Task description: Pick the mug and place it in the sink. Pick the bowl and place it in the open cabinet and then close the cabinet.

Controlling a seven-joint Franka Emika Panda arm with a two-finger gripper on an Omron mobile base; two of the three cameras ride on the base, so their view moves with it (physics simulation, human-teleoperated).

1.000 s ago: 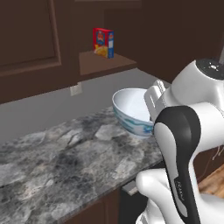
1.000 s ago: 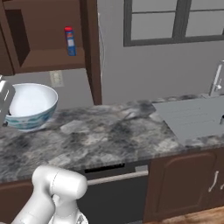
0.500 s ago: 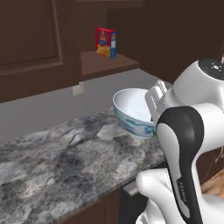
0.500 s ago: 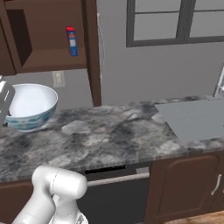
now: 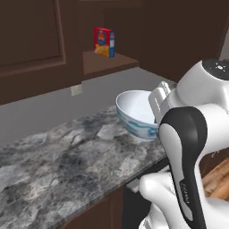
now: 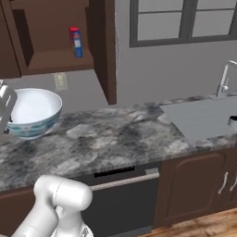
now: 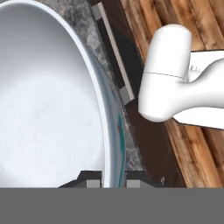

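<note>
Bowl step in hand: gripper (image 7: 107, 180) pinching the rim of the bowl (image 5: 138, 112), jaws either side of its wall, low over the table (image 5: 67, 165). Next, probably: lift toward the open cabinet (image 6: 51, 60) shelf, keeping level.

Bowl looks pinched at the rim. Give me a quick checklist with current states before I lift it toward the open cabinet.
1. Grip on the bowl: ok. The gripper is shut with one finger on each side of the rim.
2. Bowl clear of the counter: cannot tell; in the right base view it sits low over the stone.
3. Cabinet open: ok, the door stands out edge-on.
4. Shelf space: ok. A small red and blue box stands at the back right, bare shelf left of it.
5. Mug in the sink: cannot tell; a dark shape sits at the frame edge.
</note>
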